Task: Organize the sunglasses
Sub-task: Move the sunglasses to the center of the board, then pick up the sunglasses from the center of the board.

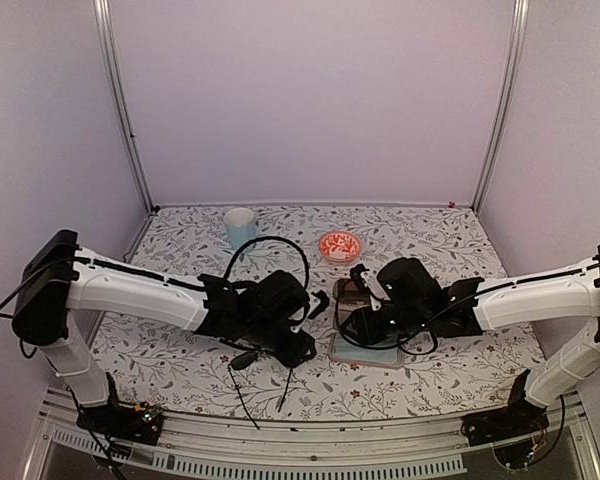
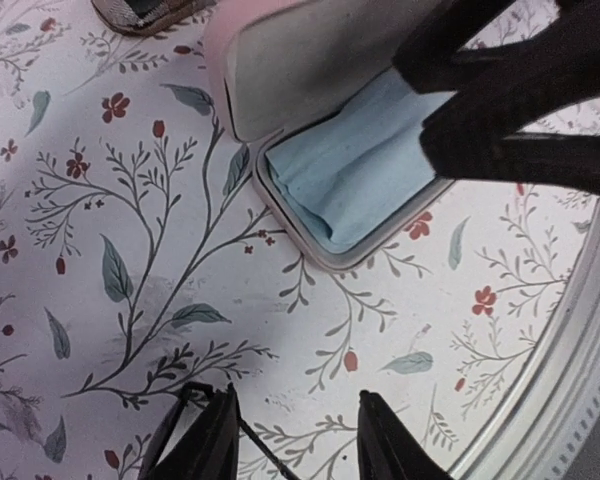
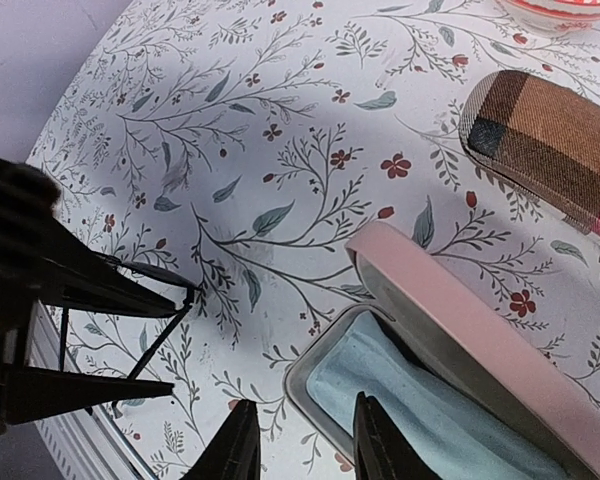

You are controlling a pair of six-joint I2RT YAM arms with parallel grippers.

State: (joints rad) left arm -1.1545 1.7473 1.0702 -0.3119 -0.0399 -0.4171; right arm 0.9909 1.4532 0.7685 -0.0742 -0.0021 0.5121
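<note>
Pale lilac walls (image 1: 310, 100) close in a counter (image 1: 160, 372) covered with a cloth of leafy sprigs and small red flowers. From where I stand, one pair of sunglasses (image 1: 242, 397) can be made out. It is black, with two thin black arms that poke out from under the left hand (image 2: 295, 442) toward the near edge, about mid-counter. I cannot see its lenses. Seen from that wrist, the left fingers (image 2: 205, 440) stand somewhat apart with a thin black strand crossing the gap. Whether they grip the frame I cannot tell.

Just to the right lies one pink case (image 3: 460, 335), its lid raised and a light blue cloth (image 2: 360, 170) lying inside. The right hand (image 3: 305, 445) hangs over a corner of that case. Its fingers (image 3: 242, 448) are parted by a narrow gap, with nothing between them but the rim below. One brown plaid case (image 3: 550, 140) with a red band lies closed just beyond the pink one. Farther back stand one pale blue mug (image 1: 240, 226) on the left and one red-and-white bowl (image 1: 340, 244) to its right. Two white arms reach in, one from each side.
</note>
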